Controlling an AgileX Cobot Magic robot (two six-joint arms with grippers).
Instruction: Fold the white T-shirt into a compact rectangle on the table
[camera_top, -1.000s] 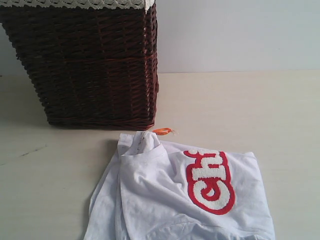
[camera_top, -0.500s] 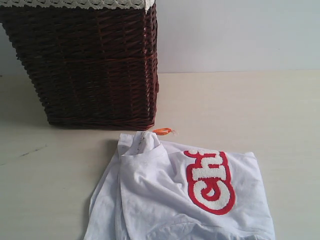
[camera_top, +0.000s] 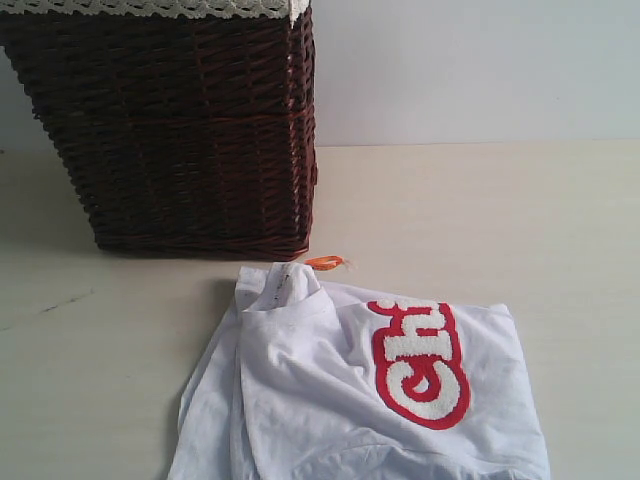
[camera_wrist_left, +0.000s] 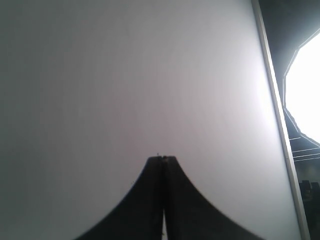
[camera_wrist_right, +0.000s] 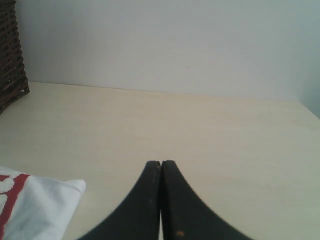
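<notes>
The white T-shirt (camera_top: 340, 400) lies crumpled and partly folded at the near middle of the table (camera_top: 520, 220), its red-outlined lettering (camera_top: 420, 362) facing up and an orange tag (camera_top: 325, 262) at its far edge. Neither arm shows in the exterior view. My right gripper (camera_wrist_right: 161, 162) is shut and empty above bare tabletop, with a corner of the T-shirt (camera_wrist_right: 40, 205) beside it and apart from it. My left gripper (camera_wrist_left: 162, 158) is shut with nothing in it, in front of a plain pale surface.
A dark wicker basket (camera_top: 180, 130) with a white lace-trimmed liner (camera_top: 150, 8) stands at the back left, just behind the shirt; its corner (camera_wrist_right: 10, 55) shows in the right wrist view. A pale wall (camera_top: 480, 70) runs behind the table.
</notes>
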